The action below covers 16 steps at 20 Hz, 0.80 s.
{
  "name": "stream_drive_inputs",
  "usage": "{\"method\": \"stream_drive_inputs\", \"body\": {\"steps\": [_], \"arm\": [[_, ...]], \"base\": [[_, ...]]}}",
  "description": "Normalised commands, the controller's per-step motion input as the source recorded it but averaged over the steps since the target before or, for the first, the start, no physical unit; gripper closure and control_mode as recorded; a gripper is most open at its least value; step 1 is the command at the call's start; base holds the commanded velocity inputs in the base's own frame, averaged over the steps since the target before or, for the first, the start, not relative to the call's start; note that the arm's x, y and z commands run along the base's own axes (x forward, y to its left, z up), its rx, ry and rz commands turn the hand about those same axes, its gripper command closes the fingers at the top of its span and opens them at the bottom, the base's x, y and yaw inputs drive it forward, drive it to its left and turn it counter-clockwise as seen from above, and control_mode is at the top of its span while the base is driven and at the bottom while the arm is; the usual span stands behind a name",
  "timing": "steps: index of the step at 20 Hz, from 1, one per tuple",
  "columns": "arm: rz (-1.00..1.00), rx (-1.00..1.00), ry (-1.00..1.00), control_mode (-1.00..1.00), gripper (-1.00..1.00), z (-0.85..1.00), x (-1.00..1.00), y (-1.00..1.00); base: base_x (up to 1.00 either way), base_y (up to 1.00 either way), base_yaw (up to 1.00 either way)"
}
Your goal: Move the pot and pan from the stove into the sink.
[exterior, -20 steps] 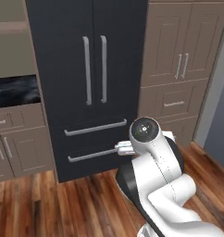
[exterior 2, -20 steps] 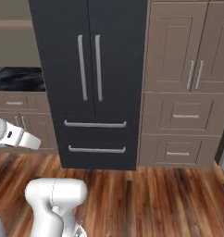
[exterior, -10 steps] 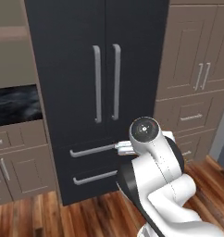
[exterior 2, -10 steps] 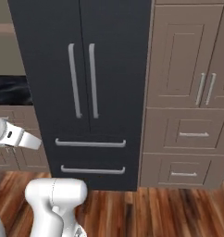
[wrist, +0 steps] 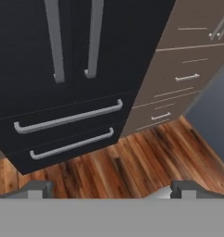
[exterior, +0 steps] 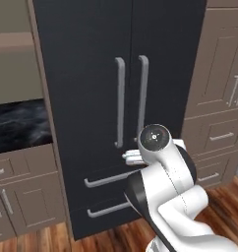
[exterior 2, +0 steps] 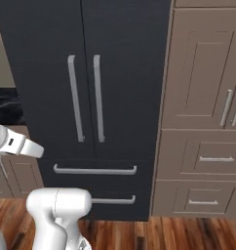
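Facing a run of cabinetry, left to right: black marbled counter (exterior: 17, 125) at the far left edge, dark fridge (exterior: 121, 74) with paired handles dead ahead, taupe cabinets (exterior 2: 203, 97) to the right. Gripper (wrist: 109, 192) released, jaws wide, holding nothing. Pot, pan, stove, sink — whereabouts impossible to tell from here. Probably transit step; next calls for driving on to find the stove.

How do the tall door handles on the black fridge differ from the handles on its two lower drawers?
The door handles stand upright, side by side near the seam between the two doors; the drawer handles lie horizontal, one above the other. The door handles sit high on the fridge; the drawer handles sit low, near the wood floor. Both sets are plain grey bars standing off the black front.
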Motion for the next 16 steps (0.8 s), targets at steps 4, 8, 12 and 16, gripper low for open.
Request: {"method": "stream_drive_inputs", "body": {"steps": [4, 8, 12, 16], "arm": [[0.00, 0.00, 0.00, 1.00, -1.00, 0.00, 0.00, 0.00], [0.00, 0.00, 0.00, 1.00, -1.00, 0.00, 0.00, 0.00], [0.00, 0.00, 0.00, 1.00, -1.00, 0.00, 0.00, 0.00], [0.00, 0.00, 0.00, 1.00, -1.00, 0.00, 0.00, 0.00]], "base": [[0.34, 0.75, -0.06], [0.21, 0.91, -0.07], [0.14, 0.99, -0.07], [0.03, 1.00, -0.05]]}}
